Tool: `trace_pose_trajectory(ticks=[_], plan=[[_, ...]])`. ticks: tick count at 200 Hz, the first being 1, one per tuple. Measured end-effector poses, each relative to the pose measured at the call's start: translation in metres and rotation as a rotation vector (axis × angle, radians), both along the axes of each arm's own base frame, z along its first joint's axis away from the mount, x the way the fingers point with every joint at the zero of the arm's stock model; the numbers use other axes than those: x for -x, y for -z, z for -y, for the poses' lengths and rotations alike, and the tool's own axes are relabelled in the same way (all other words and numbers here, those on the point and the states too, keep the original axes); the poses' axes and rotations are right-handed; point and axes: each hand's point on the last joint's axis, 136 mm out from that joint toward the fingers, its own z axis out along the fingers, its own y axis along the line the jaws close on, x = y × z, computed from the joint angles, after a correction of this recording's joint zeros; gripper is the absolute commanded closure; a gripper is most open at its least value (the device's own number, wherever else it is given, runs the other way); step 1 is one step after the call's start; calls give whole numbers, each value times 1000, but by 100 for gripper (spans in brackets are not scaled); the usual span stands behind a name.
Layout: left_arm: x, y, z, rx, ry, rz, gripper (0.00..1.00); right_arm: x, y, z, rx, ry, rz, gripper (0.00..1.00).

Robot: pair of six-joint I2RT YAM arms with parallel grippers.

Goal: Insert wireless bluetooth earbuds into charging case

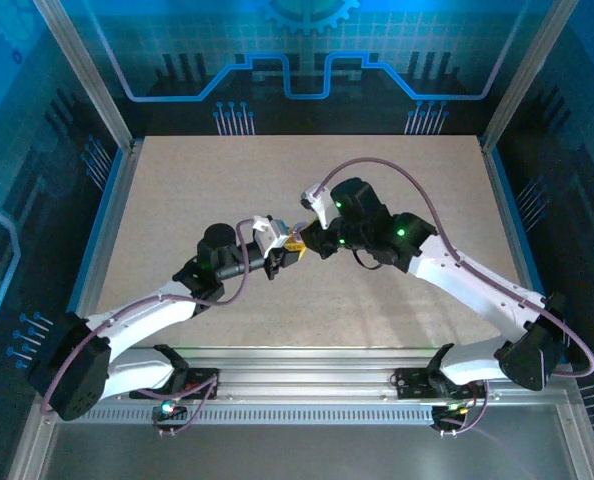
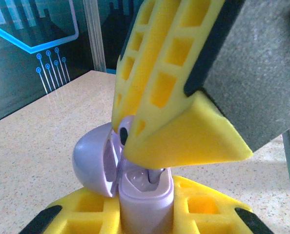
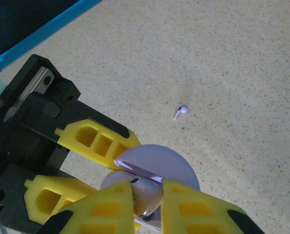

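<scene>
Mid-bench, the left fingers (image 2: 81,212) clamp the open lavender case (image 2: 145,200) while the right fingers (image 3: 194,209), pinching an earbud (image 3: 146,194), stand directly above its socket, stem down; a second earbud (image 3: 182,110) lies apart on the bench (image 3: 233,58).

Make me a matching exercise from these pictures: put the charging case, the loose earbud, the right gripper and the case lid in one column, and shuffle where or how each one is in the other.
Things:
1. charging case
2. loose earbud
3. right gripper
4. case lid

Places or states:
A. lying alone on the table
B. swung open to one side
C. clamped between the left gripper's fingers
D. shut on a lavender earbud just above the case

Pairs: 1-C, 2-A, 3-D, 4-B
</scene>
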Motion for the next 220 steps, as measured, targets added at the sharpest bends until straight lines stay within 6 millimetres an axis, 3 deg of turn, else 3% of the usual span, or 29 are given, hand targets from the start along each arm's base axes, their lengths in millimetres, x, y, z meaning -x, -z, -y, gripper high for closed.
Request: trace_pose_trajectory(ticks=[127,220], plan=[[4,-29,2,131,63,-67,80,3,-29,-4,-11,-171,-14,84],[5,-37,2,161,85,-86,79,3,-36,-7,-20,-238,-26,80]])
